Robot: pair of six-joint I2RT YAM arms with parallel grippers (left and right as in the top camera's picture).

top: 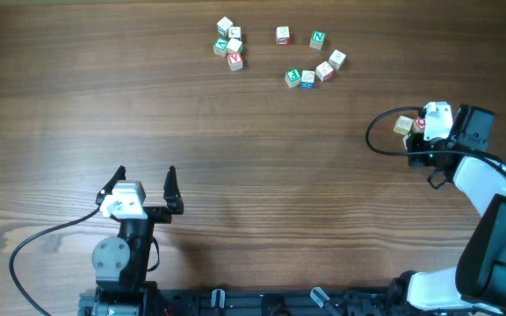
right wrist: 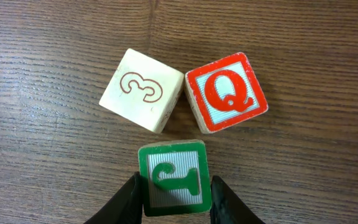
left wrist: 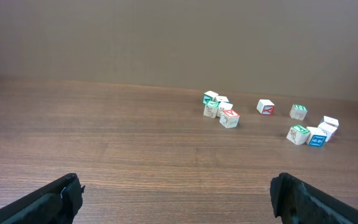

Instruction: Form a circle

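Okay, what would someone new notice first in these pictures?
The right gripper pinching a green block, next to a red Q block and a cream 3 block. Next, the loose scatter of blocks at the far side of the table, not yet a circle.

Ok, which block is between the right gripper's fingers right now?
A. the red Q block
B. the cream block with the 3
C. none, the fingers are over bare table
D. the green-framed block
D: in the right wrist view the green-framed block sits between the right gripper fingers, which press its two sides, while the red Q block and the cream 3 block lie free beyond it.
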